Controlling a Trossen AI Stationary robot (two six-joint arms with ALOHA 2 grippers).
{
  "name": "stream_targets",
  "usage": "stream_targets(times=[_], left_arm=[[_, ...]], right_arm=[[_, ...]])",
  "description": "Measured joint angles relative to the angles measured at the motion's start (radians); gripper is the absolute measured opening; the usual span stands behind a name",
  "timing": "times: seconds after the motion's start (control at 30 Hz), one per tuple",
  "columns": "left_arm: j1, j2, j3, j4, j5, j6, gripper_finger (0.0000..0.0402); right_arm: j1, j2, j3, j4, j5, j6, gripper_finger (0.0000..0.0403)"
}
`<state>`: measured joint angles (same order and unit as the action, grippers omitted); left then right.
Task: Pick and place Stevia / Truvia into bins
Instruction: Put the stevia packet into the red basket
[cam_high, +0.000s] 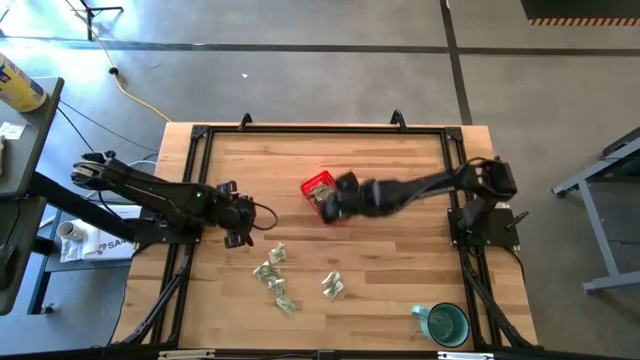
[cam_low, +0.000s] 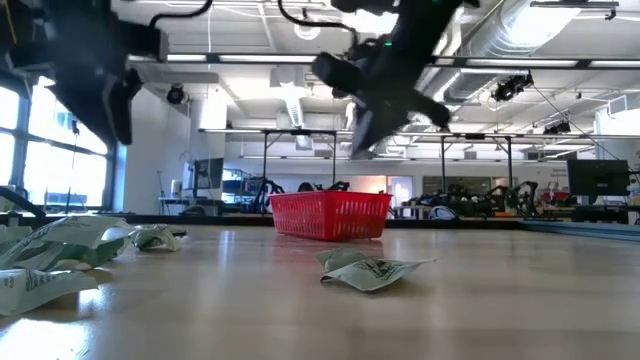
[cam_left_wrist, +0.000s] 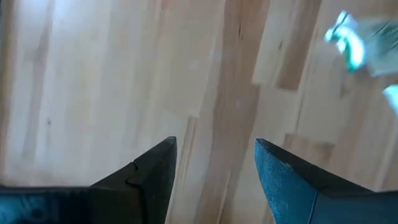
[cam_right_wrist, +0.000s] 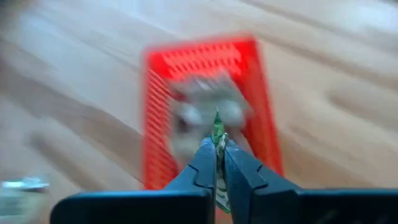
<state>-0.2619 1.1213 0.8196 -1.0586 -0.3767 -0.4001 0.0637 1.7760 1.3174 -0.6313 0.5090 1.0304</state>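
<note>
The red mesh basket (cam_high: 318, 188) stands mid-table, also in the low view (cam_low: 331, 214) and right wrist view (cam_right_wrist: 208, 106), with pale packets lying inside. My right gripper (cam_right_wrist: 217, 144) hovers above the basket, shut on a green-white sweetener packet (cam_right_wrist: 216, 129). Loose packets lie on the near half of the table (cam_high: 275, 275) (cam_high: 332, 286) (cam_low: 375, 271). My left gripper (cam_left_wrist: 214, 146) is open over bare wood, left of the packets (cam_high: 238, 215); one packet shows at the edge of its wrist view (cam_left_wrist: 348, 38). My right gripper pinches a sweetener packet between its two fingers, coming from above and slanting down toward the basket. A thin green edge of the packet (cam_right_wrist: 216, 124) sticks out past the fingertips. The packet is lifted clear, over the basket.
A teal mug (cam_high: 443, 322) stands at the near right corner. The black frame (cam_high: 320, 130) borders the wooden table. Free wood lies between the left gripper and the basket. Beyond the table are a floor cable and a side bench with clutter (cam_high: 20, 85).
</note>
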Motion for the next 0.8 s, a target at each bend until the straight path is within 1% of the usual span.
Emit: stream_targets(times=[0.07, 0.1, 0.13, 0.2, 0.27, 0.33, 0.43, 0.53, 0.57, 0.67, 0.8], left_arm=[[0.0, 0.0, -0.048, 0.036, 0.025, -0.007, 0.025], [0.0, 0.0, -0.069, 0.059, 0.055, -0.009, 0.025], [0.0, 0.0, -0.086, 0.081, 0.086, -0.008, 0.025], [0.0, 0.0, -0.111, 0.143, 0.147, -0.009, 0.025], [0.0, 0.0, -0.133, 0.207, 0.199, -0.008, 0.025], [0.0, 0.0, -0.15, 0.287, 0.225, 0.012, 0.025], [0.0, 0.008, -0.18, 0.425, 0.227, 0.095, 0.025], [0.0, 0.033, -0.205, 0.552, 0.24, 0.158, 0.025], [0.0, 0.049, -0.206, 0.588, 0.258, 0.156, 0.025], [0.0, 0.116, -0.203, 0.645, 0.332, 0.07, 0.025], [-0.018, 0.209, -0.164, 0.686, 0.367, 0.0, 0.025]], right_arm=[[-0.057, 0.003, 0.002, 0.128, -0.118, -0.105, 0.0009], [-0.081, 0.011, 0.004, 0.185, -0.189, -0.139, 0.0016], [-0.101, 0.023, 0.005, 0.219, -0.23, -0.152, 0.003], [-0.128, 0.04, 0.0, 0.223, -0.266, -0.15, 0.0071], [-0.148, 0.039, -0.001, 0.216, -0.286, -0.144, 0.0123], [-0.161, 0.029, 0.004, 0.215, -0.309, -0.151, 0.0175], [-0.16, 0.022, 0.002, 0.176, -0.304, -0.176, 0.0242], [-0.126, 0.006, 0.002, 0.132, -0.286, -0.198, 0.0284], [-0.111, -0.006, 0.002, 0.111, -0.279, -0.195, 0.0292], [-0.06, -0.028, 0.003, -0.003, -0.249, -0.15, 0.0305], [0.026, -0.05, 0.003, -0.156, -0.194, -0.083, 0.0308]])
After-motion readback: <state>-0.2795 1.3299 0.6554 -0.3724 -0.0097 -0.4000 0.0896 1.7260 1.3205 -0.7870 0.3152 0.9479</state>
